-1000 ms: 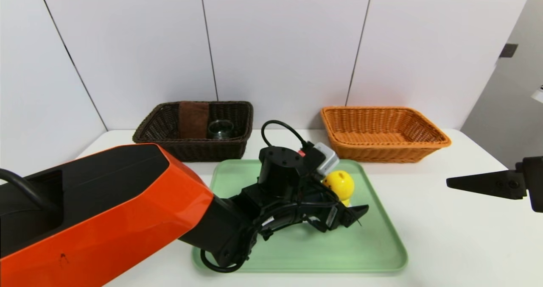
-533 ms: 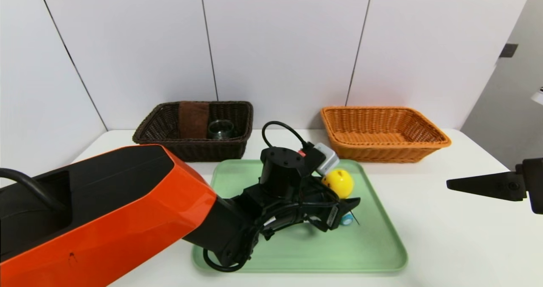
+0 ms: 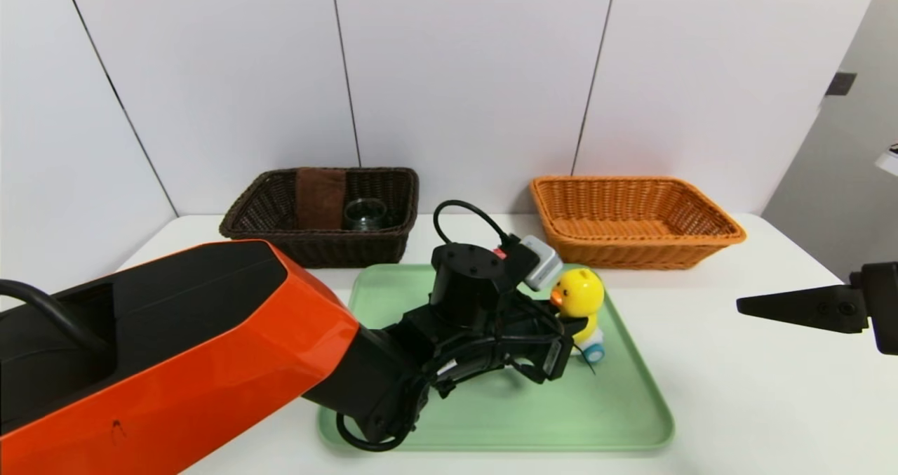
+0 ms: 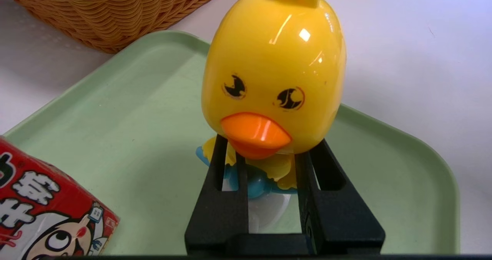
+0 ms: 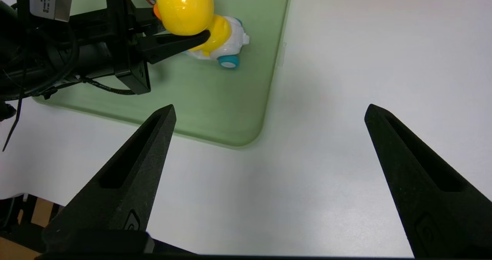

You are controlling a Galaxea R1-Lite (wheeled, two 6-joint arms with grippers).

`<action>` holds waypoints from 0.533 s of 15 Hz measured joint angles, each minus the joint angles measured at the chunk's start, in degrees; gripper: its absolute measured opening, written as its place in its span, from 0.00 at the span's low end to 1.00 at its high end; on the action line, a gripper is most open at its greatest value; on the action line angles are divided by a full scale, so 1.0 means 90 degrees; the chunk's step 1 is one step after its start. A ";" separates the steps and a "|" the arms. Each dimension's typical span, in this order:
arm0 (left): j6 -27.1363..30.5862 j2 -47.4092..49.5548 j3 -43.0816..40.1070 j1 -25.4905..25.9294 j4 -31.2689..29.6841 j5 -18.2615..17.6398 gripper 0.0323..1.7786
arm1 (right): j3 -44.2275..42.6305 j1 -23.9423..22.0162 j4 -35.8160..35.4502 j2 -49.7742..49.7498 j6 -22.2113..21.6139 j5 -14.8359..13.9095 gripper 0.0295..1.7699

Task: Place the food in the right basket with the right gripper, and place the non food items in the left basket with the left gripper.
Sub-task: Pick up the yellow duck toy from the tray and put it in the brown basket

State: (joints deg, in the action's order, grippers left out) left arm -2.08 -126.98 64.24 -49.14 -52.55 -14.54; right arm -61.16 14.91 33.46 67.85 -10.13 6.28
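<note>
- Leftmost, the dark brown woven wicker basket (image 3: 323,215) stood at the back of the white table (image 3: 736,391), with a rolled brown towel (image 3: 320,196) and a small clear glass cup (image 3: 364,214) inside it.
- Centrally, the yellow plastic duck toy (image 4: 273,79) with an orange beak and blue-white wheels stood upright near the far right corner of the pale green tray (image 3: 617,419).
- Beside it on the tray, the red drink carton (image 4: 46,214) with a cartoon face showed in both wrist views.
- Reaching low across the tray, the left gripper (image 4: 269,164) on its orange-shelled arm had its black fingers narrowed on the duck's body under the beak.
- A second before, those fingers stood wide apart; the duck has since shifted slightly right, so that its beak shows in the head view.
- Further right, the orange-tan woven wicker basket (image 3: 635,219) stood behind the tray.
- Rightmost, the right gripper (image 5: 269,114) hung above the table, fingers spread wide, holding nothing.
</note>
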 joint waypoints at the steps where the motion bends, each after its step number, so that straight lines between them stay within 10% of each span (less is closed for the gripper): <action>1: 0.0003 0.0008 0.0000 0.0000 0.0005 0.0003 0.19 | 0.0000 0.0000 0.0003 -0.0003 -0.0001 0.0000 0.96; 8: -0.0087 0.0421 -0.0051 0.0003 0.0076 0.0008 0.19 | 0.0015 0.0000 -0.0004 -0.0008 -0.0001 0.0009 0.96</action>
State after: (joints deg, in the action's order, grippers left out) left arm -2.86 -123.19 63.78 -49.12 -51.87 -14.47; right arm -61.03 14.91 33.43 67.78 -10.14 6.36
